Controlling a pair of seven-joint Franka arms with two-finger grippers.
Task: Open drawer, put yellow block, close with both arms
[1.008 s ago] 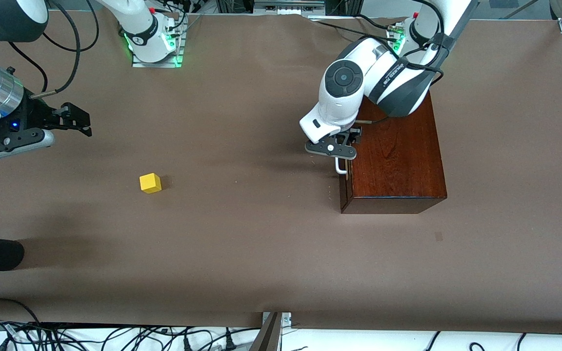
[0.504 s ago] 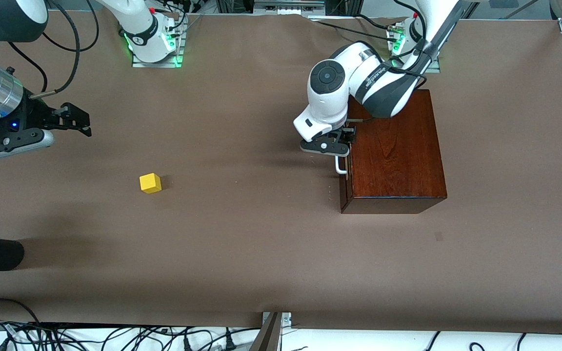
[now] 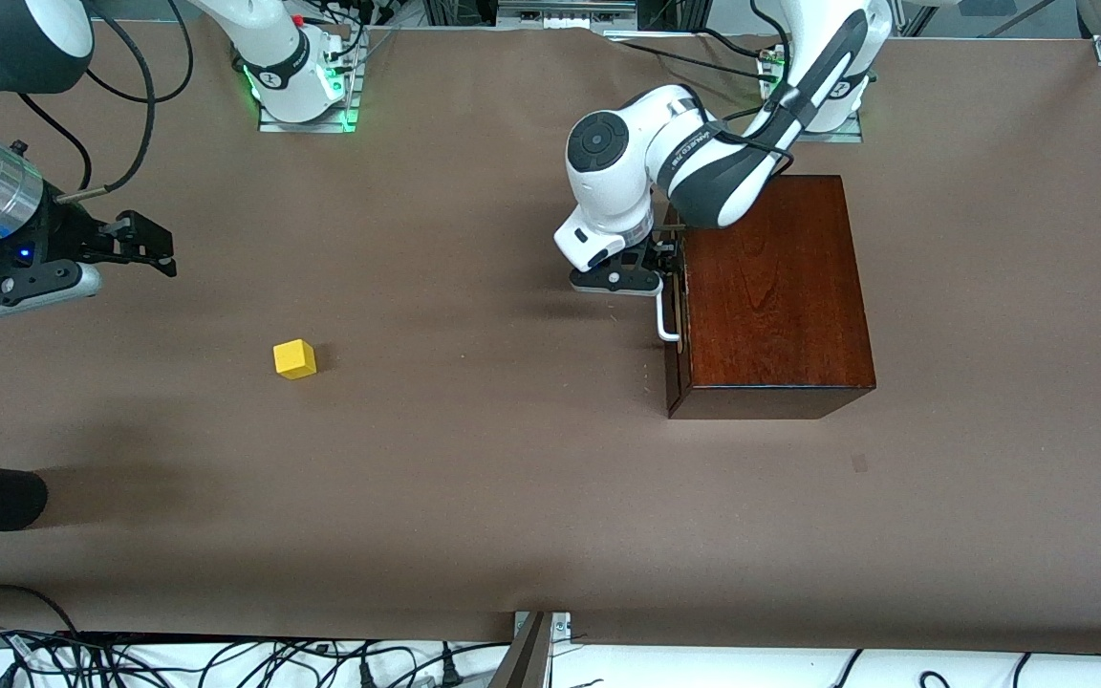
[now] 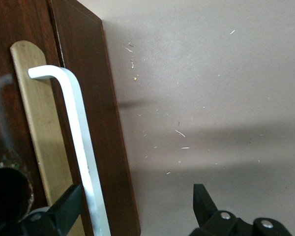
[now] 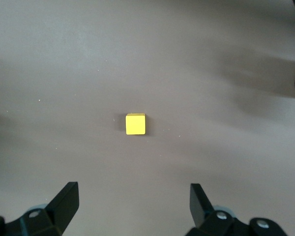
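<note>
Moving mostly downward over the last second, the left gripper (image 3: 662, 272) now sits at the drawer (image 3: 672, 330) front, at the handle's (image 3: 667, 320) end nearest the robot bases. Its fingers stand apart, one finger (image 4: 64, 209) against the drawer face inboard of the white bar (image 4: 83, 157), the other out over the bare table (image 3: 512, 478), so the bar lies between them but is not yet gripped. The bar's long axis runs along the drawer front, toward and away from the front camera, crosswise to the finger gap; a squeeze should catch it, and the pull would then go toward the right arm's end of the table. The drawer looks fully shut in its dark box (image 3: 770, 287).

Well apart, the block (image 3: 294, 359) rests on the table toward the right arm's end. The right gripper (image 3: 144, 244), barely shifted since a second ago, waits in the air near it with fingers spread wide; in its wrist view the block (image 5: 135, 124) lies centred ahead of the gap. That arm is plainly the nearer for the pick.
</note>
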